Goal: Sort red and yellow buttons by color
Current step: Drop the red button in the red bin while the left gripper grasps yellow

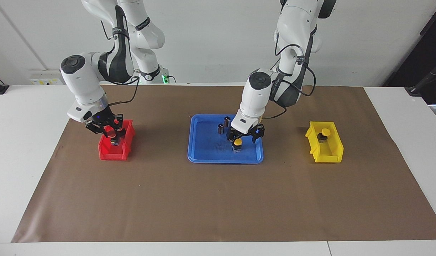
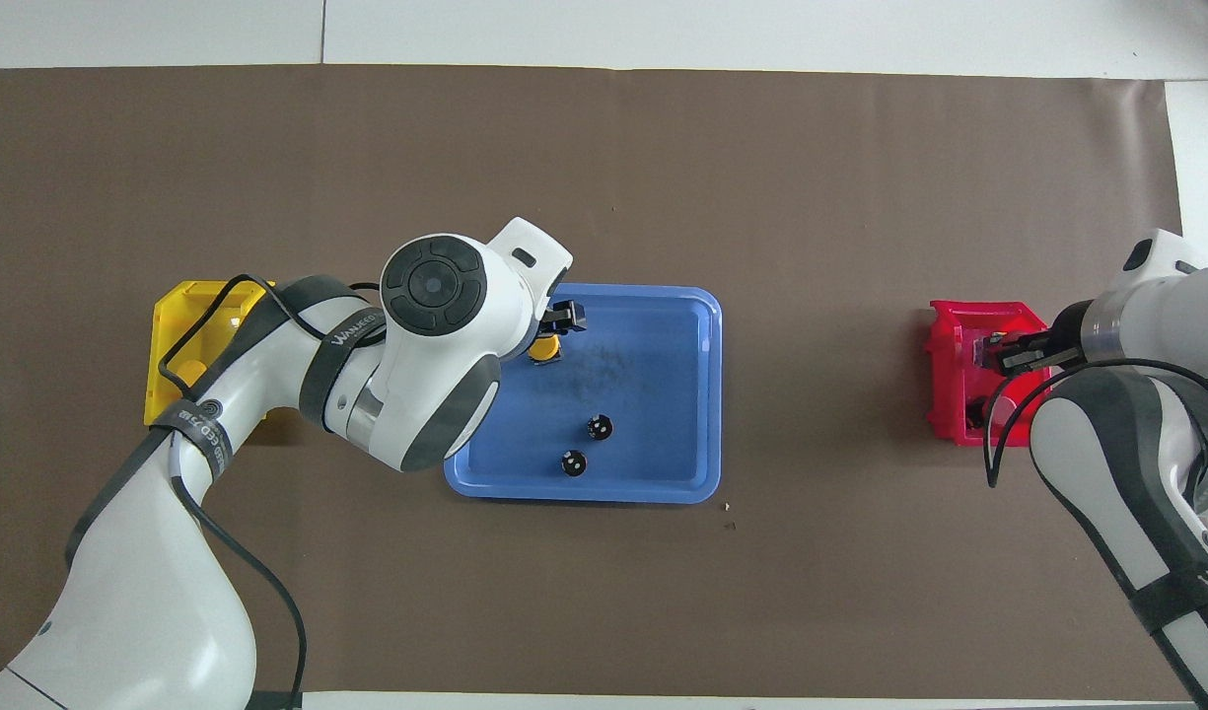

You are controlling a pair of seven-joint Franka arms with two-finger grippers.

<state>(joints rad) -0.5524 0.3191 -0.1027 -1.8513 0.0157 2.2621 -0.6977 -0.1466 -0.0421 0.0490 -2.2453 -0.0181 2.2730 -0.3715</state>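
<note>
A yellow button (image 1: 238, 142) stands on its dark base in the blue tray (image 1: 207, 154), at the edge toward the left arm's end. My left gripper (image 1: 239, 139) is low over it and right at its cap; the button also shows in the overhead view (image 2: 542, 347) beside the left gripper (image 2: 554, 330). A second yellow button (image 1: 324, 133) sits in the yellow bin (image 1: 326, 151). My right gripper (image 1: 111, 133) holds a red button above the red bin (image 1: 113, 153). A bit of red cap (image 1: 116, 122) and a dark base (image 1: 114, 141) show around it. The bin's inside is mostly hidden by the hand.
Two small dark cylinders (image 1: 226, 120) (image 1: 220, 128) without coloured caps stand in the tray, nearer to the robots than the yellow button. A brown mat (image 1: 218, 199) covers the table. The red bin (image 2: 959, 394) and the yellow bin (image 2: 184, 306) stand at the mat's two ends.
</note>
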